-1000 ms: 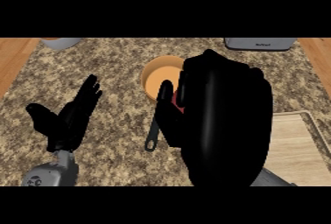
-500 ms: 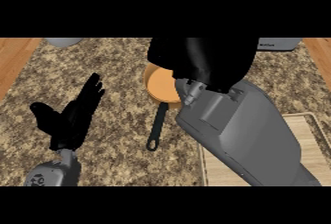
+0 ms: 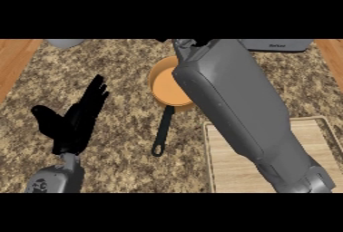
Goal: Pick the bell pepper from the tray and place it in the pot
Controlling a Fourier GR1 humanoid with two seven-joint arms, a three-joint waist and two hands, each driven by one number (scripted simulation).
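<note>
An orange pot [image 3: 166, 87] with a long black handle [image 3: 163, 131] sits on the speckled counter just left of centre. My right forearm [image 3: 234, 104] stretches from the lower right across the pot's right side to the top edge, where the hand passes out of sight. The wooden tray [image 3: 231, 172] lies at the lower right, partly under that forearm, and its visible part is bare. No bell pepper shows anywhere. At the left, my left hand [image 3: 75, 121] rests open with fingers up, apart from the pot.
A grey round object [image 3: 65, 43] stands at the top left and a grey appliance [image 3: 276, 45] at the top right. Wooden strips [image 3: 13, 59] border the counter on both sides.
My right arm has reached farther away across the pot, and its black hand has gone past the top edge. The left hand has stayed where it was.
</note>
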